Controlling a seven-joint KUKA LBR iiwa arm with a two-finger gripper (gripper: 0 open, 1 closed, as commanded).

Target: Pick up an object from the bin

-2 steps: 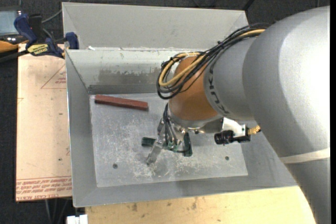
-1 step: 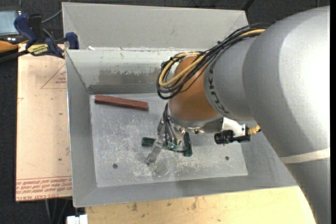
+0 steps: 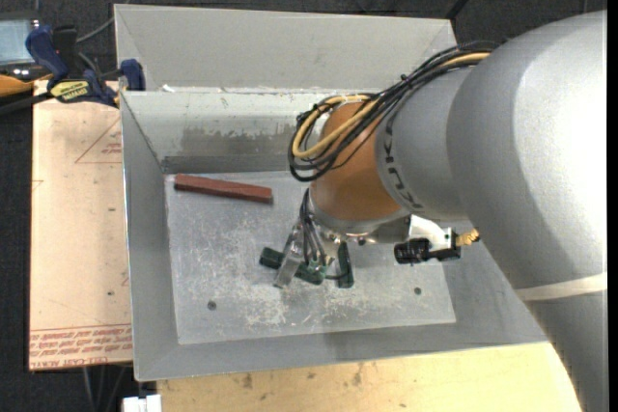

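Observation:
My gripper point(image 3: 315, 273) reaches down into the middle of the bin, below the orange wrist cover. Its fingers stand apart, so it is open, with one fingertip point(image 3: 288, 274) on the left and the other on the right. A small dark green thing point(image 3: 310, 275) lies on the bin floor between them. Its left end point(image 3: 270, 258) pokes out beyond the left finger. Whether the fingers touch it I cannot tell. A flat reddish-brown bar point(image 3: 223, 190) lies apart at the back left of the floor.
The big grey arm covers the bin's right side. A white and black fitting juts out under the wrist on the right. The bin's sloped walls rise at the back and left.

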